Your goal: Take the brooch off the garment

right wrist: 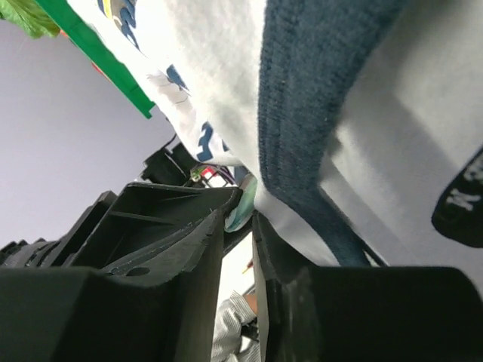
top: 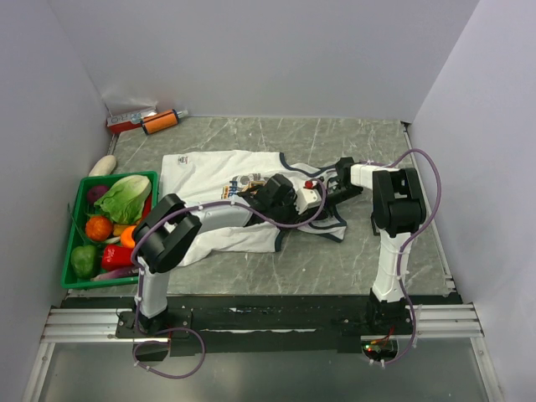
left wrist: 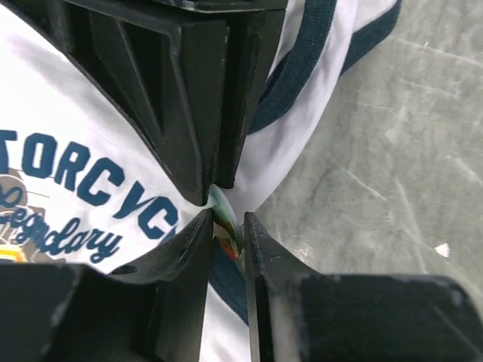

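White garment [top: 205,172] | left claw [left wrist: 228,230] pinching brooch [left wrist: 223,219] | right claw [right wrist: 243,215] on brooch

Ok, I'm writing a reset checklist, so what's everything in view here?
jersey: one, white with navy trim, table centre
brooch: one, teal-edged, at jersey trim
crate: one, green, left side
vegetables: several, green, red, orange, in crate
oblong: one, white, behind crate
tube: one, orange, back-left corner
pack: one, red and white, beside tube
table: one, grey marbled, under all
left arm: one, black and white, jaws shut on brooch
right arm: one, black and white, jaws on brooch
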`<state>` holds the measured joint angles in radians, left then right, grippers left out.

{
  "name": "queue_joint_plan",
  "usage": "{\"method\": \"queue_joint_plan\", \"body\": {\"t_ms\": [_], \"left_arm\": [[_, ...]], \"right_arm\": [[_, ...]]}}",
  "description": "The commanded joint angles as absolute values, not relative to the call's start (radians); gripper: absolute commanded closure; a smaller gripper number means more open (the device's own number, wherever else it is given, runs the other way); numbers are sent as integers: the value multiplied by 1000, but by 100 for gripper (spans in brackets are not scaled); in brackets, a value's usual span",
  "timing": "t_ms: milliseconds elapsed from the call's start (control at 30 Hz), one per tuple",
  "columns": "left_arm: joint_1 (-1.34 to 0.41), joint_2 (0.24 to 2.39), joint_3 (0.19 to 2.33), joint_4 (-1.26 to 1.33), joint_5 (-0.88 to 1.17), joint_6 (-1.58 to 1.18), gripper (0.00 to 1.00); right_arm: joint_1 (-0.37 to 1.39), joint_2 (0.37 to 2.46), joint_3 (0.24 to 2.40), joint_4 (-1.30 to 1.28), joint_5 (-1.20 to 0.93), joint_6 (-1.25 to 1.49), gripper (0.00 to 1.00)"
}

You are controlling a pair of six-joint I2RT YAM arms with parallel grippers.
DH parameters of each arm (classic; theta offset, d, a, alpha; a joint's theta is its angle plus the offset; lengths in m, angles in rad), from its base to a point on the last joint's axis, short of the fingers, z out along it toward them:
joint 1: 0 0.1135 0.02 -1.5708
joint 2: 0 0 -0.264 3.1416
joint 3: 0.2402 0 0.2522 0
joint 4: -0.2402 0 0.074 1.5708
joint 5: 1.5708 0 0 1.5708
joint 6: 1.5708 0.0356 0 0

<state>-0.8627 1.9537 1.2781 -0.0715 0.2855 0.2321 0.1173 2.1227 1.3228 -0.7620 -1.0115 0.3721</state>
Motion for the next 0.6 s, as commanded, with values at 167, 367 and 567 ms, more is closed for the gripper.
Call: {"method": "queue_joint_plan", "body": {"t_ms": [167,367,567], "left_arm": [[-828,1956,1304,-68,500,45,99],[-753,1974,1309,-40,681,-43,99],[-686,2023,1305,-8,854,-116,99]], "right_arm": [[107,1982,1399,-827,-879,146,63],[107,1867,1312,-801,-753,-32,62],[133,1640,1086,-672,-710,-294,60]]}}
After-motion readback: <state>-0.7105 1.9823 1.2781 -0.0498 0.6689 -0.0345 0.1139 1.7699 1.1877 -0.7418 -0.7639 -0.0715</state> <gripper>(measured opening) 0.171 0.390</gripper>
